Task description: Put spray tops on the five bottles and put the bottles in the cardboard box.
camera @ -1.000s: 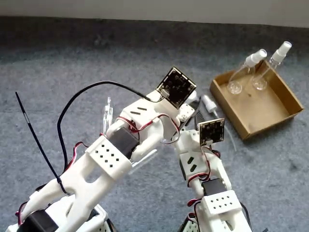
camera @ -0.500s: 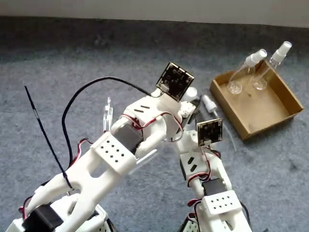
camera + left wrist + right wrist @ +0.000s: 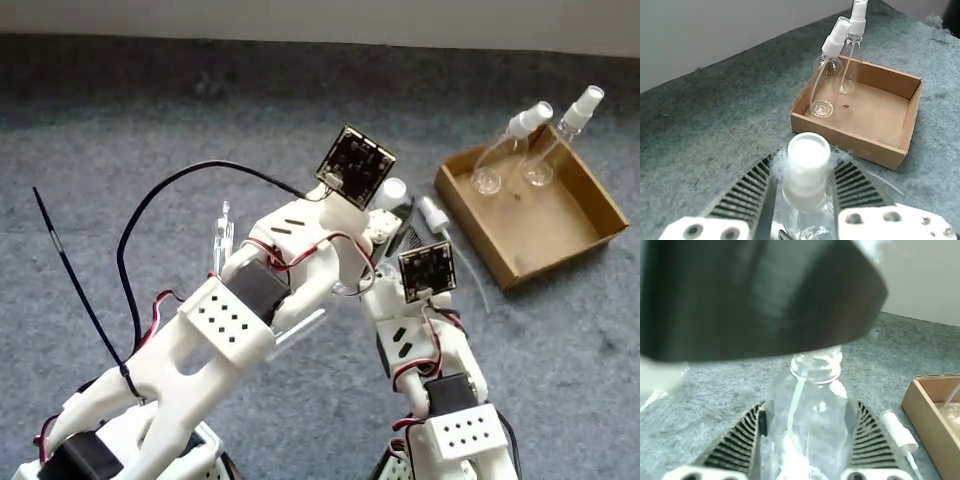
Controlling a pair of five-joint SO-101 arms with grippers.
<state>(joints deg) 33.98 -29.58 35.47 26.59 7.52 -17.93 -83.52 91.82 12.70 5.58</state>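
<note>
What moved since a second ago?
The left gripper, shut on a spray top, stayed almost still. The right gripper, holding a bottle, shifted slightly. The boxed bottles and the loose top stayed put.

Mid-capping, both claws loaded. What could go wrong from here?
1. The top in the left claw sits over the bottle held by the right claw; any misalignment could seat it crooked.
2. A loose top lies beside the box, close to the claws; a swing could knock it away.
3. Two capped bottles stand in the box; adding another may topple them.
</note>
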